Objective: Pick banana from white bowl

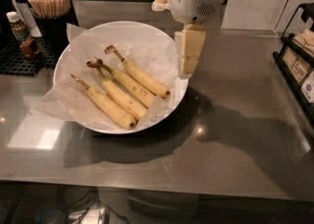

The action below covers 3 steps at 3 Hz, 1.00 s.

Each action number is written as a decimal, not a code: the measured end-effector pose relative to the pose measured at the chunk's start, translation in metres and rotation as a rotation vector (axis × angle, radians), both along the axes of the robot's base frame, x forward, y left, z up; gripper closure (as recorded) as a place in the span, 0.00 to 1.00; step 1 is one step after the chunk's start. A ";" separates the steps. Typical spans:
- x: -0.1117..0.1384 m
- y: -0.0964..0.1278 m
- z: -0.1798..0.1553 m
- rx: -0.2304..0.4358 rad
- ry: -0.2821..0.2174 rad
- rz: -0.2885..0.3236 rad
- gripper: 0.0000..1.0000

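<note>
The white bowl, lined with crinkled white paper, sits on the grey counter at left of centre. Several bananas lie in it. The banana with a curled brown stem and dark tip is the rightmost one, lying diagonally. Next to it are two bananas joined at one dark stem, and a single banana with a thin straight stem at the front left. My gripper hangs from the white arm over the bowl's right rim, just right of the banana and above it, holding nothing.
A black holder of wooden sticks and a small sauce bottle stand on a black mat at the back left. A black rack with packets is at the right edge. A pale panel is at the back right.
</note>
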<state>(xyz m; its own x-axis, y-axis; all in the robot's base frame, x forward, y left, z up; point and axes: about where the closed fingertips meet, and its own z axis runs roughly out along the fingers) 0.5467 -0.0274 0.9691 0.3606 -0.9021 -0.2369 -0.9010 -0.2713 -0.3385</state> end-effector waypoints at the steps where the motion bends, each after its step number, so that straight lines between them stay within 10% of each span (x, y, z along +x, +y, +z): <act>1: 0.018 0.018 -0.004 0.053 0.037 0.056 0.00; 3: 0.019 0.024 -0.005 0.094 0.037 0.074 0.00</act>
<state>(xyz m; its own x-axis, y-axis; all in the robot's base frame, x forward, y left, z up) 0.5653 -0.0037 0.9636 0.4146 -0.8466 -0.3337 -0.8922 -0.3060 -0.3323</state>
